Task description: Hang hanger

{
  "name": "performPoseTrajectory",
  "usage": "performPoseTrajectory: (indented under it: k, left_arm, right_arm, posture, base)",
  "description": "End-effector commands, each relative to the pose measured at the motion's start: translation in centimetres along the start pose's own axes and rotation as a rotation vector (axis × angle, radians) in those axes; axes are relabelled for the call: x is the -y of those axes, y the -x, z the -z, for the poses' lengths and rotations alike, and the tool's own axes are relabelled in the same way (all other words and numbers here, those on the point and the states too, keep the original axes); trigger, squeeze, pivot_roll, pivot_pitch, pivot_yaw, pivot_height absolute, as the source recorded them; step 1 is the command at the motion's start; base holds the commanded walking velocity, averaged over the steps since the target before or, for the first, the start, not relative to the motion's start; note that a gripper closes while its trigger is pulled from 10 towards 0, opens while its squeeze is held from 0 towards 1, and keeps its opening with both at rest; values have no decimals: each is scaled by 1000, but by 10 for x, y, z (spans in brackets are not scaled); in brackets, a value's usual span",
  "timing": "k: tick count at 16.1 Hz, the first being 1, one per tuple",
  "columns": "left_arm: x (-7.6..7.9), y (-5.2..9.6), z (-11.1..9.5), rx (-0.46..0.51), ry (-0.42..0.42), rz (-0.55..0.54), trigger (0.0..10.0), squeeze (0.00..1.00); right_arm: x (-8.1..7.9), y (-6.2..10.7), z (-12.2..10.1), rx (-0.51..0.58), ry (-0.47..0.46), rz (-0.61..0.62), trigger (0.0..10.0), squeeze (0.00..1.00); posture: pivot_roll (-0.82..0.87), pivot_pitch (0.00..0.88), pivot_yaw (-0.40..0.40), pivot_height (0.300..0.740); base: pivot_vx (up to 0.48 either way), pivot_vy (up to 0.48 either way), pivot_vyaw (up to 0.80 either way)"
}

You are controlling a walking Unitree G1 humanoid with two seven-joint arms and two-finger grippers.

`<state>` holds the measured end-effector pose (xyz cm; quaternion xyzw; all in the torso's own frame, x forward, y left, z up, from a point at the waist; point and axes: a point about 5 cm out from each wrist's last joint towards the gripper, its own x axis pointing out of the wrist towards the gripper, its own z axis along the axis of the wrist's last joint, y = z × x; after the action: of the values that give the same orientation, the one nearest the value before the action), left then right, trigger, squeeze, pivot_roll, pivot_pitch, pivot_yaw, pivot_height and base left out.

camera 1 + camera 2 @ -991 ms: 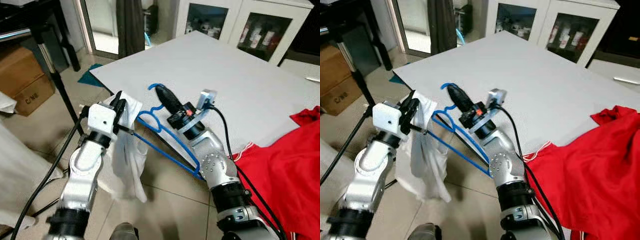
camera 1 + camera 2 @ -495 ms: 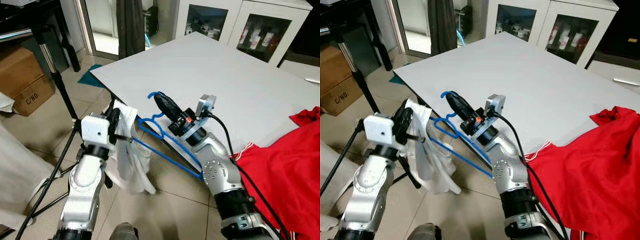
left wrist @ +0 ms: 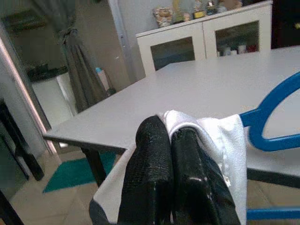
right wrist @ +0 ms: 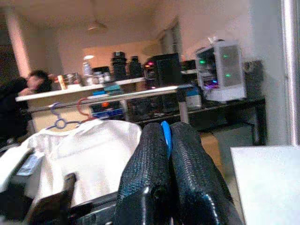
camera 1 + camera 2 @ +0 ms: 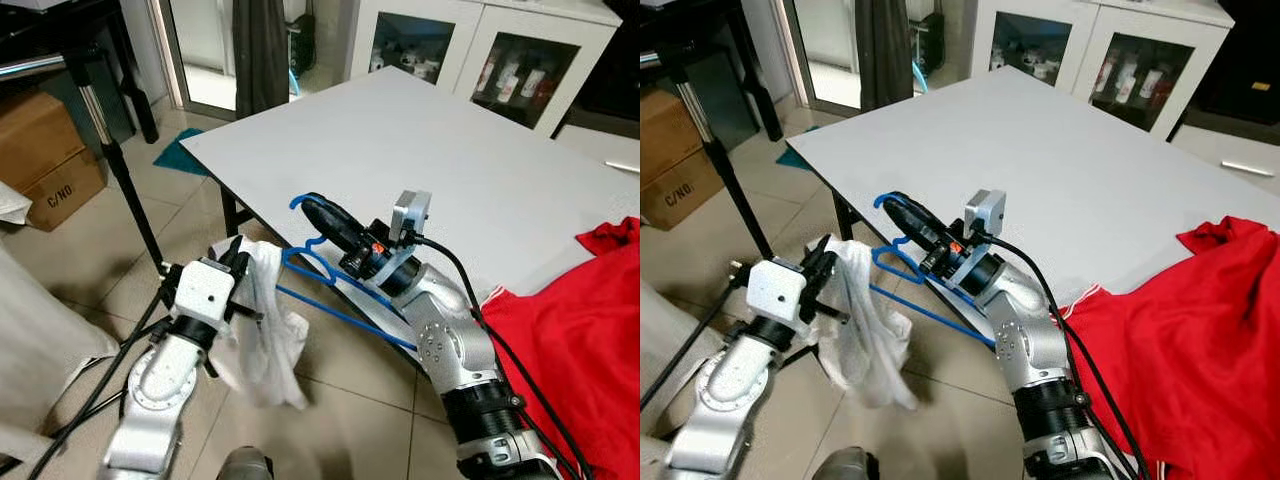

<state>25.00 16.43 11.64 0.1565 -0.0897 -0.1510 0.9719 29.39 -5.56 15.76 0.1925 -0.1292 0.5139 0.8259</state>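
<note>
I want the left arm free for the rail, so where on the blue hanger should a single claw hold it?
Keep the hold the right claw has: on the blue hanger's hook, approached from the table side. Only the hook's tip stays free, while the white garment weighs on the far arm, pinched by the left claw.

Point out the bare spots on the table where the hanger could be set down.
The white table is bare from its corner nearest the doorway across to the glass-door cabinets. It is crowded where the red cloth drapes its edge, beside the right gripper holding the blue hanger.
</note>
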Motion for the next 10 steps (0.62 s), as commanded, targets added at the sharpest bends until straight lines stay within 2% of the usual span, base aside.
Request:
performPoseTrajectory:
  k: [1, 3, 5, 6, 8, 9, 10]
  left_arm:
    - [-9, -4, -7, 27, -35, 7, 10000, 0]
    - [-20, -7, -12, 37, -118, 50, 10000, 0]
    - [-29, -10, -17, 46, -189, 77, 10000, 0]
    - [-35, -13, -21, 59, -197, 66, 10000, 0]
    - [-39, -15, -24, 71, -194, 51, 10000, 0]
    - [-39, -15, -24, 75, -184, 43, 10000, 0]
    - [-37, -16, -24, 76, -167, 33, 10000, 0]
  right_arm:
    - [-6, -3, -10, 18, 51, -70, 10000, 0]
    - [-11, -4, -10, 0, 88, -132, 10000, 0]
    - [-6, -4, -9, -7, 103, -96, 10000, 0]
    - [10, -5, -6, -27, 121, 38, 10000, 0]
    - [33, -5, -3, -66, 145, 226, 10000, 0]
    - [41, -5, -2, -84, 126, 286, 10000, 0]
    - [54, -3, 3, -150, 102, 375, 10000, 0]
  posture:
    - [160, 0, -50, 740]
    - [160, 0, -51, 740]
    - [160, 0, -52, 740]
    - [161, 0, -54, 740]
    - [160, 0, -54, 740]
    - [161, 0, -55, 740]
    - [161, 0, -56, 740]
  base:
    - [0, 0, 0]
    - [0, 0, 0]
    - [0, 0, 0]
    - [0, 0, 0]
    - [0, 0, 0]
    - [0, 0, 0]
    - [0, 0, 0]
